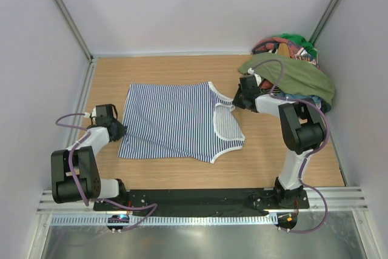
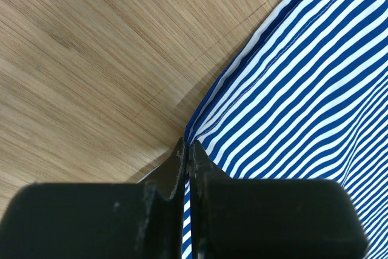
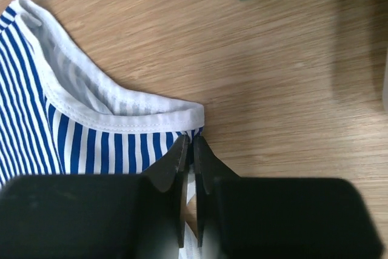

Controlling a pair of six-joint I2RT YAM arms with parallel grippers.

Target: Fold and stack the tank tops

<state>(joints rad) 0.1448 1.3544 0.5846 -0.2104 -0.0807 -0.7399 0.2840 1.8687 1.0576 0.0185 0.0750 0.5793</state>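
Your left gripper (image 2: 186,150) has its jaws pressed together on the edge of the striped tank top (image 1: 176,122). A thin sliver of navy-and-white cloth shows in the seam between the two fingers. From those jaws, the cloth fans out ahead and towards the other arm, lying flat on the wooden table (image 1: 273,150). On the outer side of the tips there is only bare wood.

Your right gripper (image 3: 190,144) is at the opposite end of the same garment, on a shoulder strap. Its jaws stand almost together, with only a narrow slit between them, and the strap's corner runs into that slit, so they are pinching the cloth. Just ahead of the tips, the white-bound edge of the strap curves away towards the left arm, with the stripes below it. To the other side of these jaws the table is bare wood.

The olive green tank top (image 1: 297,74) lies well beyond the right jaws, past the tips and towards the outer side. It is draped over a pile of other clothes (image 1: 288,47) in the far corner, apart from the striped one. In the right wrist view, only a small piece of its green cloth shows at the top edge.
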